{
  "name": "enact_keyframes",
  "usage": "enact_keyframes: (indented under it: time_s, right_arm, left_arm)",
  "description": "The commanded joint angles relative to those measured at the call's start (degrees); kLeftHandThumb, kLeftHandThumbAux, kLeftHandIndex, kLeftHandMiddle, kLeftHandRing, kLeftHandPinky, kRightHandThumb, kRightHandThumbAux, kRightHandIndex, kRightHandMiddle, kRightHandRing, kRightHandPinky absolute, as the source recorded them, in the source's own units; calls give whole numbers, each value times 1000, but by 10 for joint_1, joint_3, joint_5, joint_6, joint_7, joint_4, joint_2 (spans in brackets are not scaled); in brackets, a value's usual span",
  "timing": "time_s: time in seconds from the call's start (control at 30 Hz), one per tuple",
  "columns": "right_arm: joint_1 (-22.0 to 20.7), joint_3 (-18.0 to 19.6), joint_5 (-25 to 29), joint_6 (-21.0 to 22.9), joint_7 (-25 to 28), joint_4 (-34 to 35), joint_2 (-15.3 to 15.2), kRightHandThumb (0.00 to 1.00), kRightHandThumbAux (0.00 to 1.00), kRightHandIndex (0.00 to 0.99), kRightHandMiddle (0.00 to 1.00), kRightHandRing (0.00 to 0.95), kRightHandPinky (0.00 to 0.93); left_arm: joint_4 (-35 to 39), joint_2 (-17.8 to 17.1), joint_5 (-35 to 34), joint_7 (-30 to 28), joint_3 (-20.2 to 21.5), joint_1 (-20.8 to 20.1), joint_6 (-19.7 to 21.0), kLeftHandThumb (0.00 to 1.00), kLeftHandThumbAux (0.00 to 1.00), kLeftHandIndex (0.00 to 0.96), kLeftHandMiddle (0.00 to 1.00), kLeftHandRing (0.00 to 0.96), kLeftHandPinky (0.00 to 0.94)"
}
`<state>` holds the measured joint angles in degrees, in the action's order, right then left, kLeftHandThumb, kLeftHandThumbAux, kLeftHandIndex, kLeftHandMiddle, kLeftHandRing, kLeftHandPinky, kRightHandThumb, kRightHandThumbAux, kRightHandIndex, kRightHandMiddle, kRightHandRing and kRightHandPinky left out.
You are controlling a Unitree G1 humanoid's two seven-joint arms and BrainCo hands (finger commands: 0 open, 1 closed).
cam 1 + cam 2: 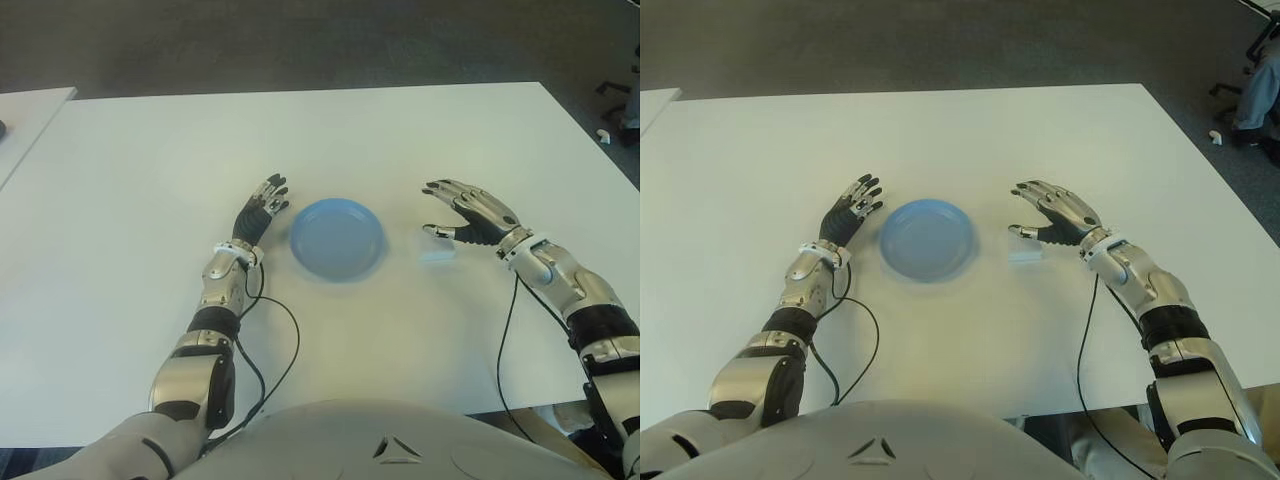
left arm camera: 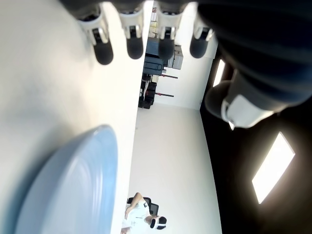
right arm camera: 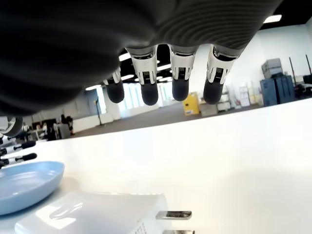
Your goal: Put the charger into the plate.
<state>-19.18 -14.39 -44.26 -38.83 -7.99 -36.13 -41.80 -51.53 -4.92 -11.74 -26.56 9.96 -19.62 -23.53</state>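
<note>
White table (image 1: pixel 120 300) fills most of both eye views; dark carpet runs along the top edge of the frame, and a second white surface (image 1: pixel 25 115) shows at the upper left.

Left hand (image 1: pixel 262 210) sits left of centre, just beside the left rim of the plate. Fingers extended and relaxed, nothing held; the left wrist view shows four dark fingertips (image 2: pixel 103 51) straight out over the tabletop with the blue rim close by. Whether the palm touches the table cannot be told.

Blue plate (image 1: pixel 337 238) at frame centre, with nothing in it.

Charger (image 1: pixel 1025 254), a small white block, lies on the table just right of the plate, apart from its rim. In the right wrist view its metal prongs (image 3: pixel 173 214) stick out sideways.

Right hand (image 1: pixel 1055 215) is right of centre, above and just behind the charger. Fingers spread open, thumb pointing toward the plate, not gripping anything; fingertips (image 3: pixel 149 93) hang clear above the white block.
</note>
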Motion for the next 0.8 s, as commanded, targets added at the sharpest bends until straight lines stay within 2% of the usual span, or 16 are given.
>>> enact_keyframes:
  time_s: [0.03,0.4,0.8]
  right_arm:
    - [-9,-32,-19,0,7,-23,-2,230,147,0,0,0,0]
    - [-28,-83,-38,-11,14,-61,-16,266,141,0,0,0,0]
    - [-39,-139,-77,-14,-11,-91,-24,303,147,0,0,0,0]
  left_arm:
    - [2,-2,9,8,-7,16,20,0,583,55,53,24,9]
    - [23,-1,10,14,-9,24,36,0,577,46,54,23,1]
    - [33,-1,5,13,-12,28,44,0,579,44,58,25,17]
